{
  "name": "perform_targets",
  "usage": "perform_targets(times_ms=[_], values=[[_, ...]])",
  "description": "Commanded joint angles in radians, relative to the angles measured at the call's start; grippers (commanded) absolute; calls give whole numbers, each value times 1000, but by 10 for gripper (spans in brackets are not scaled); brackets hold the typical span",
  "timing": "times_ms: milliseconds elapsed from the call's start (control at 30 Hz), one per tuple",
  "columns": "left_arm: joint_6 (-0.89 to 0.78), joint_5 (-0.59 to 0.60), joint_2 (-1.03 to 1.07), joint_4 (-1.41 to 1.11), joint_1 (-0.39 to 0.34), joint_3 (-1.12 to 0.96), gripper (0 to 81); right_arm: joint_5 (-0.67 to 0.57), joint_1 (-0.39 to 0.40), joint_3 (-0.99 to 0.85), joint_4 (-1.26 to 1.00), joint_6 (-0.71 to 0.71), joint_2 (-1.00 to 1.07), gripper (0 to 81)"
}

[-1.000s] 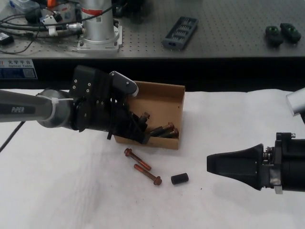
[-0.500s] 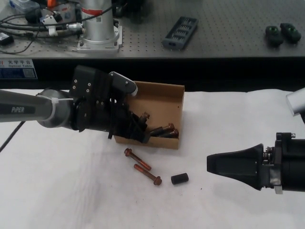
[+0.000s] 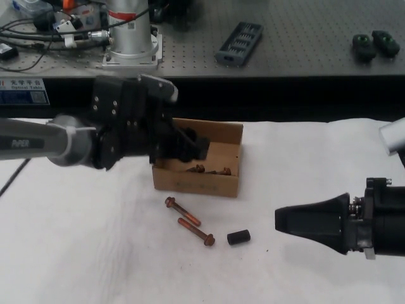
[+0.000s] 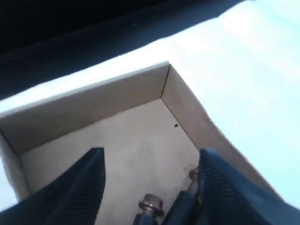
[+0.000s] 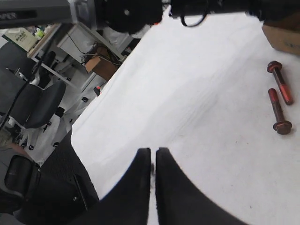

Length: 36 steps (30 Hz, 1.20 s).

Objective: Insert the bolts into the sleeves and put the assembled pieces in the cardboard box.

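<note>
Right gripper [image 3: 278, 218] sat nearest, fingers pressed together, holding nothing. Ahead lay the black sleeve [image 3: 238, 238], at 3 o'clock of two loose bolts [image 3: 184, 213], both running 10 to 4 o'clock, heads at opposite ends. Beyond, the cardboard box [image 3: 196, 182] held more bolts [image 3: 209, 169]. Left gripper [image 3: 195, 147] hung over it, fingers wide, empty. White lettering marked its arm [image 3: 28, 144]. Farther off was a blue label [image 3: 24, 90].

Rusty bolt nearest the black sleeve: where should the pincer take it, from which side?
Probably mid-shank on the rusty flanged bolt, from straight above, closing across it: it lies flat on the white cloth, clear of the other rusty bolt.
</note>
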Motion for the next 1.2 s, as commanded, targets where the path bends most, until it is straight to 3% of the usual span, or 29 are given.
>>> perform_targets(times_ms=[0,300,533,667,733,933,1167], values=[[-25,-11,-101,33,-3,-18,430,25,-8,-6,58,-23,-6,43],[285,-41,-327,482,-3,-18,418,61,-8,-71,93,-121,-6,43],[223,-31,-395,538,-1,-18,412,65,-8,-118,102,-174,-2,43],[163,-35,-444,655,7,-18,356,83,-8,-118,184,-191,51,42],[187,-35,-463,712,14,-16,330,74,-8,-127,201,-191,99,4],[268,-35,-513,743,96,42,318,57,-8,-217,208,-194,238,279],[226,-35,-513,747,219,67,318,94,-4,-395,340,-271,468,113]])
